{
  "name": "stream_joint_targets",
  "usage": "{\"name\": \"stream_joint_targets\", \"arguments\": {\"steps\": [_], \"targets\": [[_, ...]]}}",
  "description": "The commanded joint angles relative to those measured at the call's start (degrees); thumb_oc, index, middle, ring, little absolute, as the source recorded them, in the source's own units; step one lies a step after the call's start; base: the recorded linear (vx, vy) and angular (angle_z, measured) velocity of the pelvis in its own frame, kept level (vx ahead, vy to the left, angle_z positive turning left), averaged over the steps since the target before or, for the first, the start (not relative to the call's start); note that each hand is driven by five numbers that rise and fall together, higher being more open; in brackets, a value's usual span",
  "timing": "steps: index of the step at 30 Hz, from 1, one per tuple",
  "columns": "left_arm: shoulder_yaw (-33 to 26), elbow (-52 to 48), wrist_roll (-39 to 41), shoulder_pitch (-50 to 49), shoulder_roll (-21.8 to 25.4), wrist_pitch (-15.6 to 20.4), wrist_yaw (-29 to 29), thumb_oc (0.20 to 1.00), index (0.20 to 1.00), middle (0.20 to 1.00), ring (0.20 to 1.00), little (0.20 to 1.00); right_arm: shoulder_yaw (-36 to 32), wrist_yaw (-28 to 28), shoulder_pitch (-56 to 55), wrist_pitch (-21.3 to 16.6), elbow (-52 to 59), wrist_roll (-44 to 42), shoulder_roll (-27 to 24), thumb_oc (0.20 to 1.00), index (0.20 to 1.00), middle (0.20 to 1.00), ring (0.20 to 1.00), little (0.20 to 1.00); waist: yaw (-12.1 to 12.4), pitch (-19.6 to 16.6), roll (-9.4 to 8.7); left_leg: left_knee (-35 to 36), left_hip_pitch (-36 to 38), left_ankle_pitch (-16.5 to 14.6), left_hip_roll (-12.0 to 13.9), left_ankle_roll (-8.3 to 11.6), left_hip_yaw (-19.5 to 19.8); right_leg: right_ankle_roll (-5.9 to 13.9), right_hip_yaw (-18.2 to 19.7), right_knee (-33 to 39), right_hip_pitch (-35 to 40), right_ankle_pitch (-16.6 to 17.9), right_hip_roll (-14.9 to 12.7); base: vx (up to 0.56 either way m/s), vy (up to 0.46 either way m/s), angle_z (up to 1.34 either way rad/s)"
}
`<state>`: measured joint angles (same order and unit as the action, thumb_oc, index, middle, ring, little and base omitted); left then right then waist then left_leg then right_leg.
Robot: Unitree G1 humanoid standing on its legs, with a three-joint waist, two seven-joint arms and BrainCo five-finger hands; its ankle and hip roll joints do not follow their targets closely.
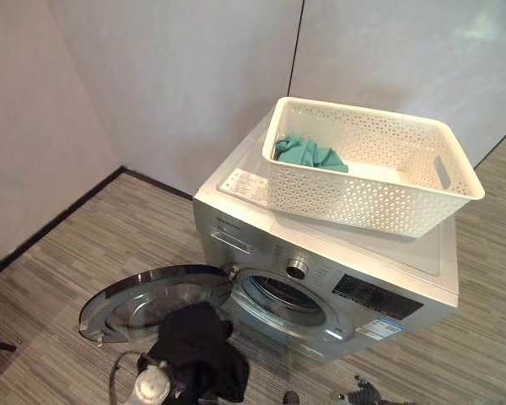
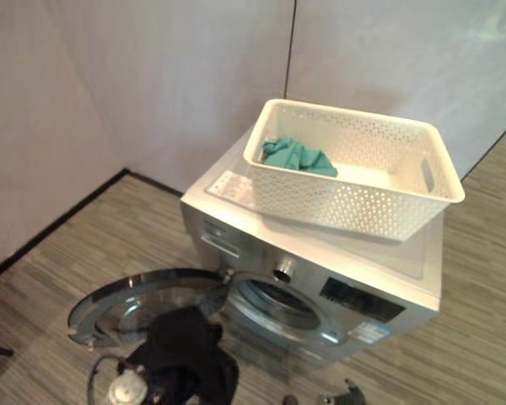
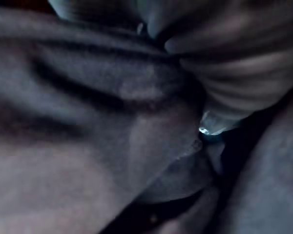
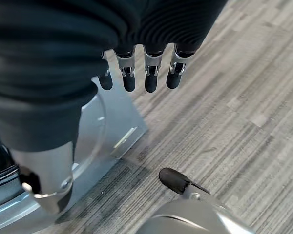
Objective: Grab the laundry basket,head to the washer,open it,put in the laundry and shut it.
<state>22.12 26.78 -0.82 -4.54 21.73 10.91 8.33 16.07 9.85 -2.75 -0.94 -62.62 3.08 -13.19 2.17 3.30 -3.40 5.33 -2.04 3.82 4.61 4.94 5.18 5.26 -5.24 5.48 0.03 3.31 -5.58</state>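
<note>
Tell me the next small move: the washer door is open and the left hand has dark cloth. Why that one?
Probably ease the left hand forward to the drum opening and drop in the black garment it carries. The door hangs fully open, and a teal garment waits in the basket.

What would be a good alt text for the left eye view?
A silver washer stands with its round door swung open; a white laundry basket on top holds a teal cloth. At the bottom edge, black cloth covers the left robot hand.
</note>
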Motion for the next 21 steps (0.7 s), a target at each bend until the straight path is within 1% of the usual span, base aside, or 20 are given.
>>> {"name": "stream_joint_targets", "arguments": {"steps": [1, 2, 3, 4, 6, 7, 8, 9, 10, 11, 12, 13, 14, 15, 16, 17, 18, 19, 20, 21], "targets": [[0.3, -2.1, 3.4, 12.1, 0.6, 2.8, 3.0, 0.200, 0.200, 0.200, 0.200, 0.200, 2.9, 1.3, 2.6, 0.4, 1.9, 1.1, -0.4, 1.000, 1.000, 1.000, 1.000, 1.000, -1.0, 5.6, -2.71, -0.3, -0.3, -4.1, 3.7, -0.10, -0.7, 3.24, -2.6, -5.9, -1.4, -4.4, -4.5, -0.19, -0.104, -0.02], [1.8, -1.2, 4.5, 17.0, -0.2, 2.7, 4.4, 0.200, 0.200, 0.200, 0.200, 0.200, 4.7, 1.5, 3.0, 0.3, 2.8, 1.4, -0.3, 1.000, 1.000, 1.000, 1.000, 1.000, -1.3, 7.2, -3.24, -0.4, -1.5, -3.4, 4.4, 0.25, -0.5, 2.88, -2.3, -6.6, -2.7, -4.6, -3.9, -0.20, -0.124, -0.03], [2.3, -0.9, 5.0, 19.0, -0.5, 2.9, 5.3, 0.200, 0.200, 0.200, 0.200, 0.200, 5.8, 1.5, 2.9, 0.3, 3.4, 1.7, -0.4, 1.000, 1.000, 1.000, 1.000, 1.000, -1.4, 8.1, -3.43, -0.6, -2.1, -3.0, 4.7, 0.41, -0.3, 2.50, -2.1, -7.3, -3.5, -4.8, -3.6, -0.16, -0.102, -0.01], [2.4, -0.8, 5.0, 19.2, -0.5, 2.9, 5.3, 0.200, 0.200, 0.200, 0.200, 0.200, 5.8, 1.5, 3.0, 0.4, 3.4, 1.7, -0.4, 1.000, 1.000, 1.000, 1.000, 1.000, -1.4, 8.2, -3.40, -0.6, -2.1, -3.0, 4.8, 0.43, -0.3, 2.47, -2.1, -7.4, -3.5, -4.8, -3.5, -0.14, -0.121, -0.02], [2.7, 0.7, 7.3, 23.1, -1.7, 3.1, 6.9, 0.200, 0.200, 0.200, 0.200, 0.200, 8.1, 1.7, 3.5, 0.4, 3.2, 2.6, -0.5, 1.000, 1.000, 1.000, 1.000, 1.000, -1.5, 10.5, -3.64, -1.3, -3.4, -2.1, 5.9, 0.99, 0.3, 1.52, -1.8, -9.8, -5.4, -5.9, -2.2, -0.14, -0.122, -0.04], [2.7, 0.8, 7.3, 23.3, -1.7, 3.2, 6.9, 0.200, 0.200, 0.200, 0.200, 0.200, 8.1, 1.7, 3.6, 0.4, 3.1, 2.6, -0.5, 1.000, 1.000, 1.000, 1.000, 1.000, -1.5, 10.5, -3.61, -1.3, -3.4, -2.0, 6.0, 1.03, 0.3, 1.48, -1.8, -9.9, -5.5, -6.0, -2.2, -0.19, -0.174, -0.04], [3.0, 1.0, 9.8, 25.2, -2.7, 3.4, 7.4, 0.200, 0.200, 0.200, 0.200, 0.200, 9.8, 1.9, 4.9, 0.1, 2.7, 2.9, -0.6, 1.000, 1.000, 1.000, 1.000, 1.000, -1.3, 12.6, -3.80, -3.2, -5.2, -1.5, 7.2, 1.58, 1.0, 0.49, -1.3, -11.7, -7.0, -6.7, -0.7, -0.20, -0.201, -0.02], [3.0, 1.3, 11.0, 26.1, -3.2, 3.5, 7.5, 0.200, 0.200, 0.200, 0.200, 0.200, 10.6, 2.0, 5.6, -0.1, 2.7, 3.0, -0.7, 1.000, 1.000, 1.000, 1.000, 1.000, -1.1, 13.6, -3.92, -3.8, -6.1, -1.0, 7.5, 1.76, 1.5, 0.02, -1.1, -12.0, -7.5, -6.9, 0.1, -0.20, -0.201, -0.01], [2.9, 1.3, 11.1, 26.3, -3.3, 3.6, 7.4, 0.200, 0.200, 0.200, 0.200, 0.200, 10.6, 2.0, 5.7, -0.1, 2.7, 2.9, -0.7, 1.000, 1.000, 1.000, 1.000, 1.000, -1.1, 13.7, -3.87, -3.9, -6.2, -1.0, 7.6, 1.80, 1.6, -0.02, -1.2, -12.1, -7.6, -6.9, 0.1, -0.14, -0.197, 0.01], [3.3, 2.3, 12.2, 27.9, -4.0, 3.7, 7.9, 0.200, 0.200, 0.200, 0.200, 0.200, 11.8, 2.5, 7.0, -0.6, 2.6, 2.8, -0.9, 1.000, 1.000, 1.000, 1.000, 1.000, -0.9, 14.7, -4.07, -3.5, -7.5, 0.9, 8.4, 2.57, 2.4, -0.53, -1.3, -12.1, -8.4, -7.3, 1.4, -0.11, -0.188, 0.00], [3.5, 2.9, 12.3, 29.0, -4.5, 3.8, 7.9, 0.200, 0.200, 0.200, 0.200, 0.200, 12.1, 2.7, 7.7, -0.8, 2.5, 2.7, -0.9, 1.000, 1.000, 1.000, 1.000, 1.000, -1.1, 14.8, -3.88, -2.5, -8.3, 2.3, 8.8, 2.98, 3.3, -0.90, -1.4, -11.9, -9.0, -7.6, 2.3, -0.17, -0.316, 0.04], [4.3, 3.7, 12.3, 30.9, -5.5, 3.8, 8.0, 0.200, 0.200, 0.200, 0.200, 0.200, 12.5, 3.1, 8.2, -1.2, 2.0, 2.5, -1.2, 1.000, 1.000, 1.000, 1.000, 1.000, -1.3, 14.8, -3.95, -1.1, -10.2, 4.3, 9.1, 3.19, 3.2, -1.16, -2.3, -11.5, -9.7, -7.6, 3.0, -0.10, -0.190, 0.10], [4.3, 3.7, 12.3, 31.0, -5.6, 3.8, 8.0, 0.200, 0.200, 0.200, 0.200, 0.200, 12.4, 3.2, 8.2, -1.3, 2.0, 2.5, -1.2, 1.000, 1.000, 1.000, 1.000, 1.000, -1.5, 14.7, -3.90, -1.2, -10.5, 4.3, 9.1, 3.20, 3.4, -1.16, -2.4, -11.5, -9.8, -7.6, 3.0, -0.12, -0.177, 0.34], [4.8, 3.9, 12.2, 32.4, -6.3, 3.9, 7.9, 0.200, 0.200, 0.200, 0.200, 0.200, 11.9, 3.4, 8.4, -1.6, 2.3, 1.8, -2.0, 1.000, 1.000, 1.000, 1.000, 1.000, -2.0, 15.3, -4.11, -1.8, -11.5, 4.3, 9.1, 2.65, 0.2, -1.33, -3.3, -11.6, -10.0, -7.7, 2.4, -0.22, -0.060, 0.58], [5.5, 4.2, 12.5, 33.8, -7.3, 4.3, 6.9, 0.200, 0.200, 0.200, 0.200, 0.200, 10.7, 3.8, 8.1, -1.8, 2.2, 1.1, -2.9, 1.000, 1.000, 1.000, 1.000, 1.000, -4.2, 15.3, -4.80, -8.0, -12.0, 1.0, 11.3, 1.49, -8.4, -1.76, -5.7, -12.2, -12.0, -7.0, 0.2, -0.33, -0.085, 0.67], [6.1, 4.4, 13.0, 34.4, -8.0, 4.5, 6.7, 0.200, 0.200, 0.200, 0.200, 0.200, 10.4, 4.2, 8.1, -2.0, 1.3, 0.6, -3.3, 1.000, 1.000, 1.000, 1.000, 1.000, -5.3, 15.6, -5.39, -12.7, -12.1, -1.3, 12.6, 1.30, -10.4, -2.16, -6.4, -12.5, -13.4, -6.5, -0.7, -0.27, -0.036, 0.70], [6.1, 4.5, 13.0, 34.4, -8.1, 4.5, 6.7, 0.200, 0.200, 0.200, 0.200, 0.200, 10.4, 4.2, 8.1, -2.0, 1.3, 0.5, -3.3, 1.000, 1.000, 1.000, 1.000, 1.000, -5.3, 15.5, -5.31, -13.2, -12.4, -1.6, 12.7, 1.30, -10.3, -2.16, -6.4, -12.6, -13.5, -6.5, -0.6, -0.21, -0.049, 0.72], [6.5, 4.4, 13.9, 35.0, -8.7, 4.8, 6.6, 0.200, 0.200, 0.200, 0.200, 0.200, 10.1, 4.7, 8.7, -2.2, 0.2, -0.1, -3.6, 1.000, 1.000, 1.000, 1.000, 1.000, -6.0, 15.8, -5.68, -19.0, -13.0, -2.8, 13.9, 1.32, -9.7, -2.62, -6.4, -13.0, -15.1, -5.7, -0.9, -0.18, -0.051, 0.84], [6.7, 3.8, 15.0, 35.3, -9.2, 5.0, 6.8, 0.200, 0.200, 0.200, 0.200, 0.200, 9.6, 5.2, 9.4, -2.3, -1.2, -0.8, -3.9, 1.000, 1.000, 1.000, 1.000, 1.000, -6.3, 15.9, -6.14, -24.4, -13.1, -3.3, 13.7, 1.16, -7.5, -2.91, -5.9, -13.2, -16.7, -4.8, -1.1, -0.18, -0.050, 0.64], [6.7, 3.8, 15.0, 35.3, -9.2, 5.0, 6.8, 0.200, 0.200, 0.200, 0.200, 0.200, 9.6, 5.2, 9.4, -2.4, -1.2, -0.9, -3.8, 1.000, 1.000, 1.000, 1.000, 1.000, -6.4, 15.9, -5.96, -25.0, -13.6, -3.6, 13.9, 1.19, -7.2, -2.93, -6.1, -13.3, -16.9, -4.9, -1.0, -0.14, -0.008, 0.39]]}}
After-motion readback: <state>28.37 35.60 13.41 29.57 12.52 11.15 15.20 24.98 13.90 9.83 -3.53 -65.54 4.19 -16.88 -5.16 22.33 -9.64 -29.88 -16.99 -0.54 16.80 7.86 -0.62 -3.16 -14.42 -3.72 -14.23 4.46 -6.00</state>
